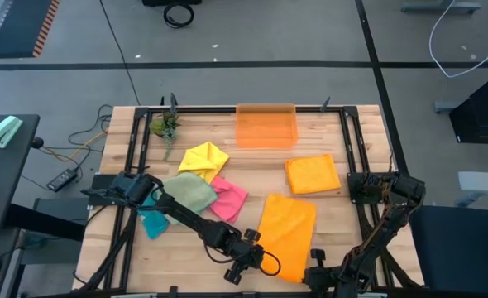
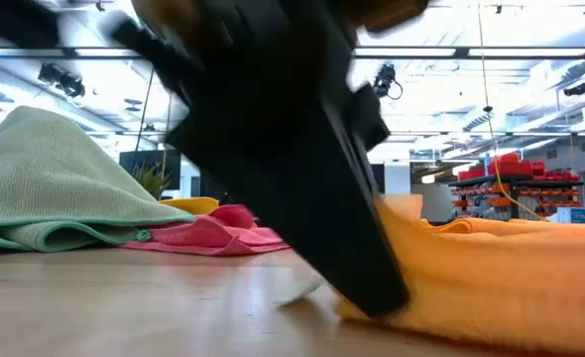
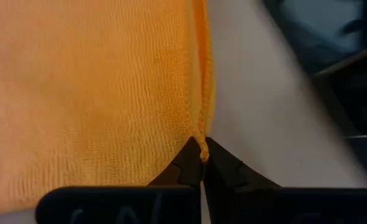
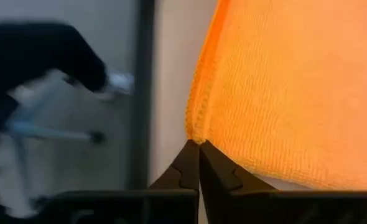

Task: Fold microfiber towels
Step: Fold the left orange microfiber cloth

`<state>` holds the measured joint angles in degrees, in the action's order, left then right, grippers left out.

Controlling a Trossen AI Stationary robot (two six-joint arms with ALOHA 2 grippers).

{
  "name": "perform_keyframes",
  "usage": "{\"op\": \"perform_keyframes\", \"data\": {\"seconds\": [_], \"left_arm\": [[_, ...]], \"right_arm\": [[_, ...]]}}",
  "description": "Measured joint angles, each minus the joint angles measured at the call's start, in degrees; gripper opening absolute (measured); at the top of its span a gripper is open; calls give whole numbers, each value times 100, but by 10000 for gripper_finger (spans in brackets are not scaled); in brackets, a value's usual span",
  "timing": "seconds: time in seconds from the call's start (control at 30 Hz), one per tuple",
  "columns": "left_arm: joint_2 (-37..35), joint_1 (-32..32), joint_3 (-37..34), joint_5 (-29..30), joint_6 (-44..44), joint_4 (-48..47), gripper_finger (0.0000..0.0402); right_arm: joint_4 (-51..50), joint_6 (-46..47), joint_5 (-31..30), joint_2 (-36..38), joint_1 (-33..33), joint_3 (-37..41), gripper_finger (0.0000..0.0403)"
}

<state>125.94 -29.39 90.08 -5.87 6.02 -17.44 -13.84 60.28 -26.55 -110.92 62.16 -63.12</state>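
Over on the left side of the table a loose heap waits: a teal towel (image 1: 154,222) at the edge, a sage green towel (image 1: 188,190) draped over it, a yellow towel (image 1: 204,157) behind and a pink towel (image 1: 229,199) beside, all crumpled and, by the look of it, none folded yet. Moving across, the left arm stretches low and diagonal from its base toward the near edge, and the left gripper (image 3: 202,163) is pinched tight on the near left corner of the big orange towel (image 1: 287,232), fingers together with the hem caught between the tips. That orange towel lies folded in half near the middle front, so this reads as the very start of its next fold, corners just taken. Behind it sits the translucent orange bin (image 1: 266,126) at the far edge, and right of centre a smaller orange square, the folded towel (image 1: 313,175), looks finished: one done, one in hand, four to go, I'd say. On the right, the right arm doubles back from its base down to the front edge, and the right gripper (image 4: 199,149) is likewise clamped on the orange towel's near right corner, the tips closed over the stitched edge. Both claws hold low at table level, ready, I'd judge, to lift and carry the near edge forward.
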Motion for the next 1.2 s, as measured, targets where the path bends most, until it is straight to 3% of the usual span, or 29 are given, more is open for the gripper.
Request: {"op": "perform_keyframes", "data": {"seconds": [0.1, 0.23, 0.43, 0.6, 0.9, 1.1, 1.2], "left_arm": [[-330, -71, 18, -562, 501, 99, 9], [-617, -178, 9, -621, 700, 220, 17], [-1041, 54, 26, 325, 682, 95, 8], [-994, 633, 26, 917, 739, -430, 13], [-425, 1180, 31, 886, 995, -1001, 17], [-381, 1272, 28, 883, 991, -1058, 13], [-381, 1324, 28, 881, 1010, -1082, 37]], "right_arm": [[451, -47, -26, 115, 73, -78, 6], [545, -103, -427, 392, 180, -152, 6], [-991, 575, -1260, 1167, 273, -161, 5], [-2690, 2093, -1164, 1667, -22, 282, 5], [-1546, 2201, -644, 2069, -855, 1790, 5], [-1379, 2053, -492, 2072, -1140, 2051, 5], [-1380, 1919, -488, 2073, -1195, 2064, 14]]}}
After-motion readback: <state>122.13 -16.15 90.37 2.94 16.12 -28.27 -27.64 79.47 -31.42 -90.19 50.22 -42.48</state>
